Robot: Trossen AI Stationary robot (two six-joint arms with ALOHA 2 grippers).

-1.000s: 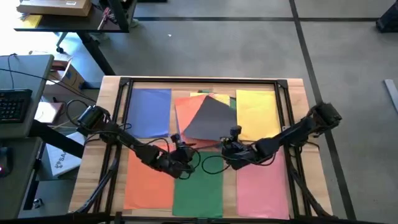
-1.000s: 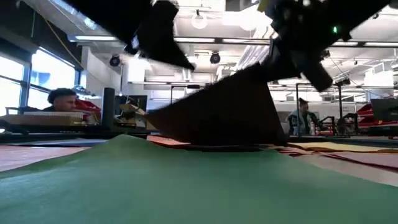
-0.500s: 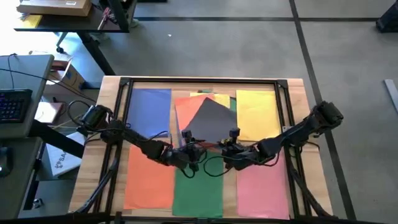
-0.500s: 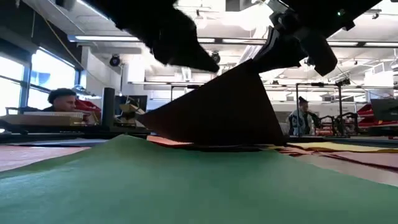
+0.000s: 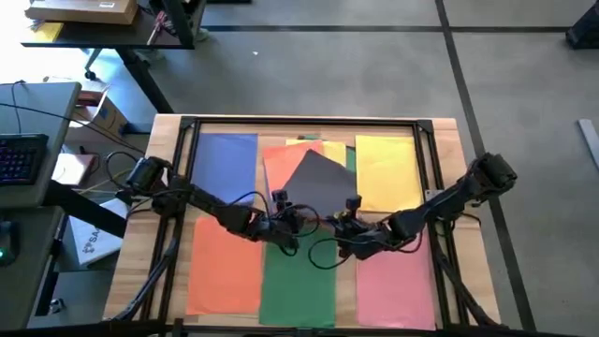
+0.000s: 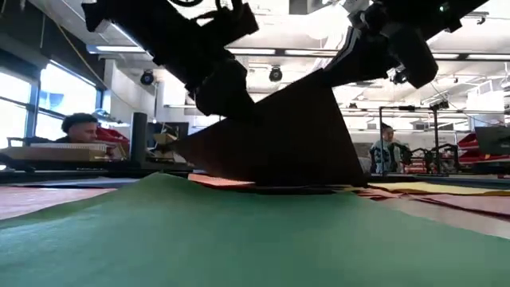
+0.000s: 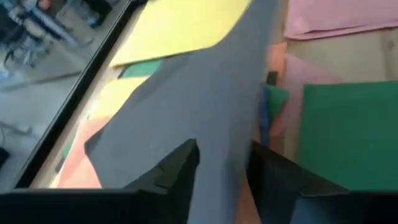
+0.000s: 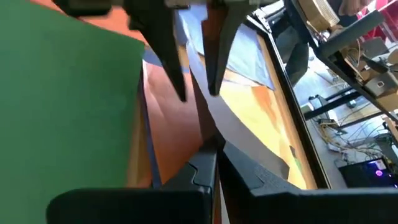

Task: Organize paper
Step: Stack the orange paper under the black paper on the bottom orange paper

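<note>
Holding the dark grey sheet by its near edge mid-desk, right tool pinched shut on it; the sheet is thin, matte, tilted up off the desk. Left tool straddles the same edge, fingers narrowly parted, no firm grip visible. Flat stacks around: blue sheet, yellow sheet, orange sheet, green sheet, pink sheet.

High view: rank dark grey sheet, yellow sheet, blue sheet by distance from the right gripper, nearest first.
From the right gripper, shut on the sheet's near edge:
1. Dark grey sheet, centre pile, in its grip.
2. Yellow sheet, far right of the table.
3. Blue sheet, far left, beyond the left gripper.
</note>
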